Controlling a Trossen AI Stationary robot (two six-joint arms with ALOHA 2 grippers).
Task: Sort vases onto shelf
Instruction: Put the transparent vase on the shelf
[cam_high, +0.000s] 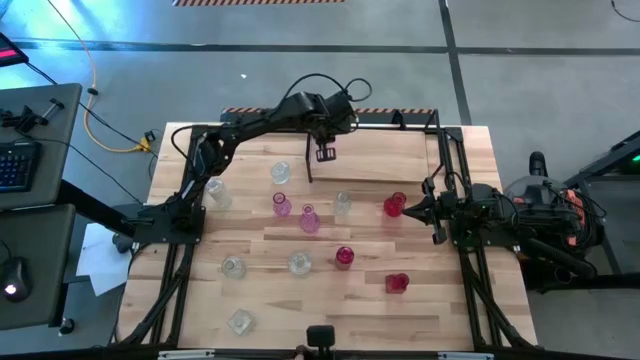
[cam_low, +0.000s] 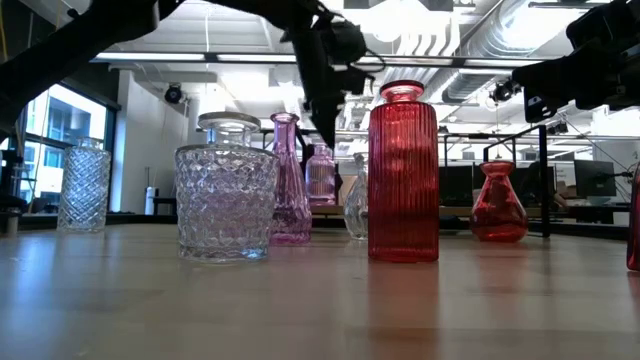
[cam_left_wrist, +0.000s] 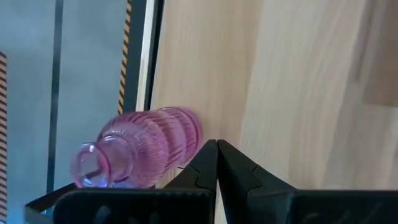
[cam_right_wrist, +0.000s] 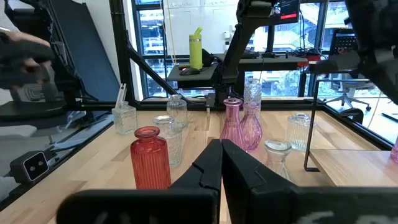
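Several small glass vases stand on the table: clear ones (cam_high: 280, 172) (cam_high: 233, 267), pink ones (cam_high: 281, 205) (cam_high: 309, 219) and red ones (cam_high: 394, 205) (cam_high: 397, 283). The shelf (cam_high: 380, 160) stands at the far right of the table. My left gripper (cam_high: 325, 152) hangs shut, pointing down, by the shelf's left end. A ribbed pink vase (cam_left_wrist: 143, 149) stands upright just beside and below its fingers, near a black frame bar (cam_left_wrist: 152, 56). It stands on the shelf. My right gripper (cam_high: 410, 207) waits shut at the table's right side.
Vases crowd the table's middle, the nearest being a clear cut-glass jar (cam_low: 225, 195) and a tall red bottle (cam_low: 403, 175). The shelf's black post (cam_right_wrist: 309, 124) rises at its near left corner. Bare wood lies along the table's near edge (cam_high: 330, 305).
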